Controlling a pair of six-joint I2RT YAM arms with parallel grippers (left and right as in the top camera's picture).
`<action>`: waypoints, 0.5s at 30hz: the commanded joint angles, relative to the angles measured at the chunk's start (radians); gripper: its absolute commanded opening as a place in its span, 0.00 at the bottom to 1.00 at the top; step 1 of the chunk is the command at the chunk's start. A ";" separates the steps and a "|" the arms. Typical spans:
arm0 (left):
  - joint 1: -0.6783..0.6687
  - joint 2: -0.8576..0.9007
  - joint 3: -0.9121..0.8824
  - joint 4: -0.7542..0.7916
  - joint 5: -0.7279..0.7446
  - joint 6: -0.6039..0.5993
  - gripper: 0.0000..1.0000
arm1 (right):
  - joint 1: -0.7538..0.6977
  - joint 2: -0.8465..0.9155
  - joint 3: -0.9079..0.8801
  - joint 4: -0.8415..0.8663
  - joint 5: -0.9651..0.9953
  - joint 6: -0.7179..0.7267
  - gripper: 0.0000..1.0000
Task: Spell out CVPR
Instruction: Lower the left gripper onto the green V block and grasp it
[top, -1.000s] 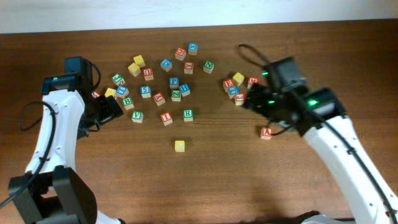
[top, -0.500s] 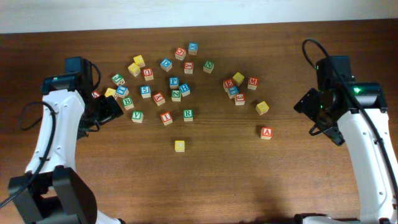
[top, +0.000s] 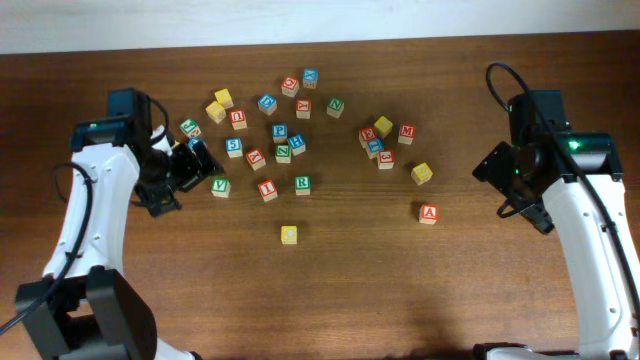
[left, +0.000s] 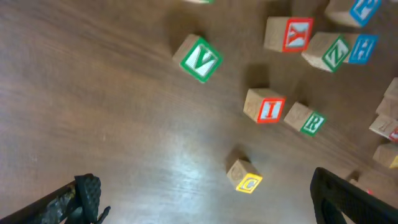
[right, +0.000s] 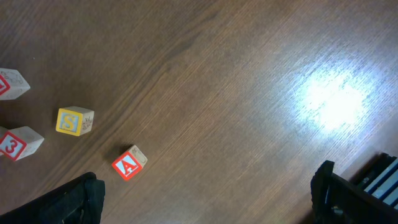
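Note:
The yellow C cube (top: 289, 234) lies alone at the front middle; it also shows in the left wrist view (left: 244, 176). The green V cube (top: 220, 186) (left: 199, 58) sits just right of my left gripper (top: 186, 170), which is open and empty above the wood (left: 208, 208). The green R cube (top: 302, 184) (left: 306, 119) lies beside a red I cube (left: 265, 106). The blue P cube (top: 280, 132) sits in the cluster behind them. My right gripper (top: 512, 186) is open and empty at the far right (right: 208, 208).
Several other letter cubes are scattered across the back middle. A red A cube (top: 428, 213) (right: 129, 163) and a yellow S cube (top: 422, 173) (right: 74, 121) lie left of the right gripper. A second cluster (top: 380, 140) lies at the right middle.
The right arm pulled back from the cube cluster to the far right, then stayed still. The left gripper has moved right, closer to the green V cube.

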 joint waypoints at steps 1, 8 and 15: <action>-0.006 -0.021 0.013 0.016 -0.022 0.042 0.99 | -0.004 0.003 0.006 -0.001 0.019 0.002 0.99; -0.156 0.060 -0.009 0.095 -0.227 0.217 0.99 | -0.004 0.003 0.006 -0.001 0.019 0.002 0.98; -0.197 0.238 -0.009 0.179 -0.396 0.217 0.97 | -0.004 0.003 0.006 -0.001 0.019 0.002 0.98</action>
